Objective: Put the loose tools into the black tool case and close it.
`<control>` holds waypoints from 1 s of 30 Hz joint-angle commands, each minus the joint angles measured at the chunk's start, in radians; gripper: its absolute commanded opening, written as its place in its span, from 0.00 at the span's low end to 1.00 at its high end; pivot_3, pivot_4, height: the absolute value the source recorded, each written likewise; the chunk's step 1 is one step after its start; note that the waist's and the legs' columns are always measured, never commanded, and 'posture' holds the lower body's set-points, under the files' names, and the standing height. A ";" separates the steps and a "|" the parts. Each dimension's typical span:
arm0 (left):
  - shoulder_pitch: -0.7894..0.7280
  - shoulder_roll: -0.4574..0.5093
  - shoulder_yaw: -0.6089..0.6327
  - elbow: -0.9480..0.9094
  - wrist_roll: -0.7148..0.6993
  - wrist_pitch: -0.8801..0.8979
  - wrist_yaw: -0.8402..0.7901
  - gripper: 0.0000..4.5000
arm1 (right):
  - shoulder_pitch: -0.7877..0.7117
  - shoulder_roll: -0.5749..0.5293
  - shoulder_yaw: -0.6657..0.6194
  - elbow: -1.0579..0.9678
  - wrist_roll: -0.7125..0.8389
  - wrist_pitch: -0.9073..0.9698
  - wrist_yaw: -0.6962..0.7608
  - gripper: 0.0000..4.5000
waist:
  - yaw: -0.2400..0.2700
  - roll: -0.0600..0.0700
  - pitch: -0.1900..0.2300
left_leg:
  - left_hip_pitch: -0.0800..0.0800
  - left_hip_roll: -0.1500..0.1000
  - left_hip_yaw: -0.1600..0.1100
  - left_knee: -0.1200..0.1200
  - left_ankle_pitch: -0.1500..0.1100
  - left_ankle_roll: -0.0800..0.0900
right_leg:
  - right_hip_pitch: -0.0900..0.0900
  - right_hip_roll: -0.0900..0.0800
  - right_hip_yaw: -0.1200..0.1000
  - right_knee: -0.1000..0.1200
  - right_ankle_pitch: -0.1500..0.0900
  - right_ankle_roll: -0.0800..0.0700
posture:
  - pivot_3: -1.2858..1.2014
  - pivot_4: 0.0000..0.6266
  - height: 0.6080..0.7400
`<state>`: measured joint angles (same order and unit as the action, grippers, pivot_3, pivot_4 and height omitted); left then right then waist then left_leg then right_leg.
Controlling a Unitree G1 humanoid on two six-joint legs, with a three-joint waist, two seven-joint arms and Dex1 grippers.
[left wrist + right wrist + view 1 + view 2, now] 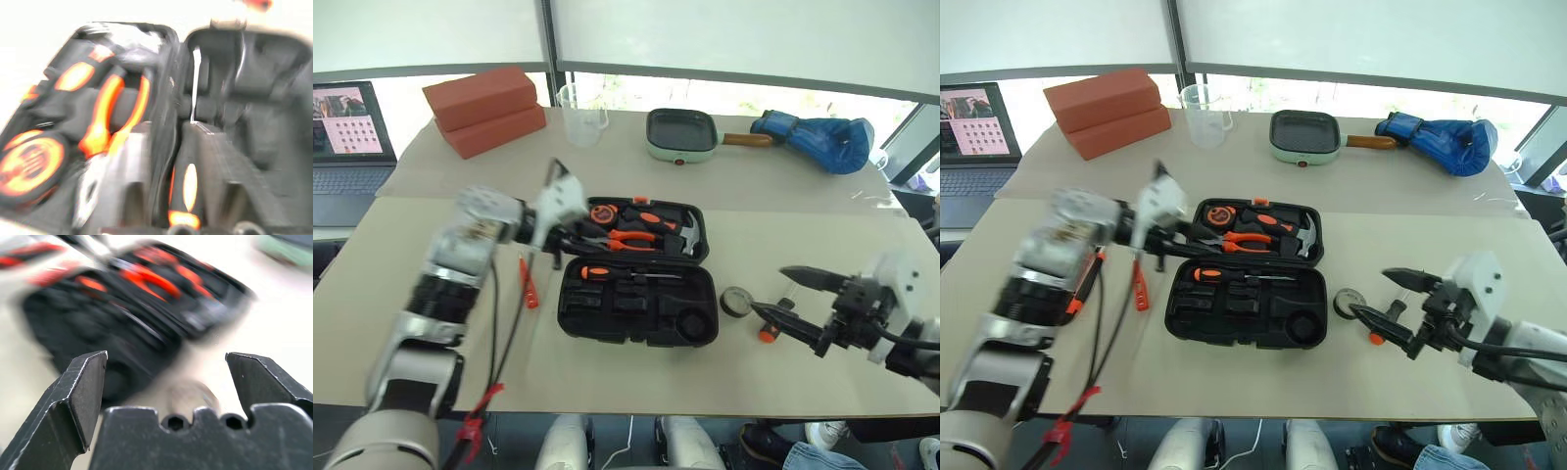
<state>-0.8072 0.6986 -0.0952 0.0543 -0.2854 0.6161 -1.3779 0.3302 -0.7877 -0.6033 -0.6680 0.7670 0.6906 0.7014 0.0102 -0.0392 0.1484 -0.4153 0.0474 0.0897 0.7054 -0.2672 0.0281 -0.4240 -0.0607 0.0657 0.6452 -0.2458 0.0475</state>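
The black tool case is lying open mid-worktop, one screwdriver seated; a slim orange tool and tape roll are waiting outside. Right end effector is gaping empty; left end effector's state is unclear.

The right pincer gapes empty before the open black tool case.

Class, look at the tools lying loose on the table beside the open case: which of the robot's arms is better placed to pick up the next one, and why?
Right, probably. The right gripper is open, just beside the small tape roll and a small orange-tipped tool right of the black tool case. The left gripper is raised by the case's left edge.
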 commanded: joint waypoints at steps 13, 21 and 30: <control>0.081 0.209 0.072 -0.313 -0.403 0.220 -0.201 0.98 | 0.485 0.144 -0.386 -0.148 0.107 0.071 0.014 1.00 | -0.006 0.001 0.000 | 0.020 0.002 0.000 -0.003 0.000 -0.001 | 0.019 0.001 0.001 -0.003 -0.012 -0.004 | 0.52 0.24 1.00; 0.056 0.168 0.020 -0.328 -0.382 0.180 -0.156 0.98 | 0.100 0.115 -0.022 -0.096 0.070 0.234 -0.336 1.00 | -0.018 0.000 0.000 | 0.019 0.000 -0.001 -0.007 0.000 -0.001 | 0.017 0.001 0.002 -0.004 -0.005 -0.004 | 0.52 0.24 1.00; 0.044 0.176 -0.018 -0.332 -0.311 0.086 -0.110 0.98 | -0.103 0.217 0.213 0.026 -0.068 0.327 -0.575 1.00 | -0.014 0.000 0.000 | 0.006 -0.003 -0.002 -0.009 0.001 -0.001 | 0.002 0.001 0.003 -0.002 -0.005 -0.004 | 0.52 0.24 1.00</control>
<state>-0.7443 0.8646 -0.1170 -0.2615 -0.6204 0.7375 -1.5018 0.2445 -0.5824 -0.4002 -0.6587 0.7305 1.0082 0.1637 -0.0043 -0.0388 0.1480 -0.4100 0.0448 0.0882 0.6968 -0.2663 0.0268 -0.4219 -0.0598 0.0685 0.6427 -0.2511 0.0437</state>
